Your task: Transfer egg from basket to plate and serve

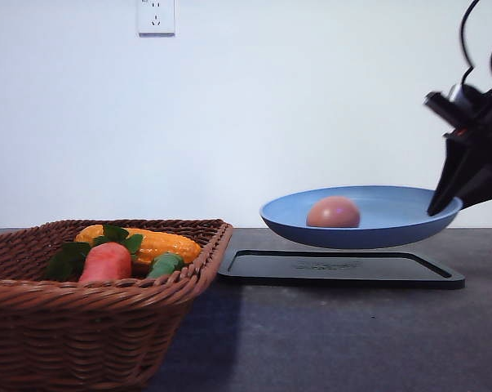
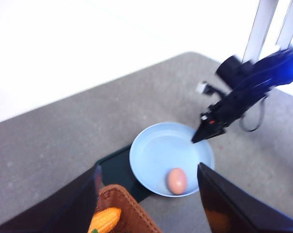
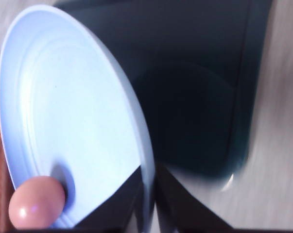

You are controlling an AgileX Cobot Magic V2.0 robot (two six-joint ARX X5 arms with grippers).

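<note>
Basket (image 1: 82,327) sitting at tabletop's left front corner, holding corn (image 1: 152,242), red-orange vegetable (image 1: 107,261) with green leaves, and green item (image 1: 166,265).

Left gripper (image 2: 148,204): jaws standing wide apart, gripping nothing, hanging above basket's corner and plate.

Plate (image 1: 392,214) hovering clear above black tray (image 1: 343,269), tilting slightly, right rim higher.

Egg (image 1: 334,212) lying inside plate near its left edge, long axis roughly level, running left-right.

Right gripper (image 3: 148,204): jaws clamping plate's right rim, one finger above, one below.
</note>
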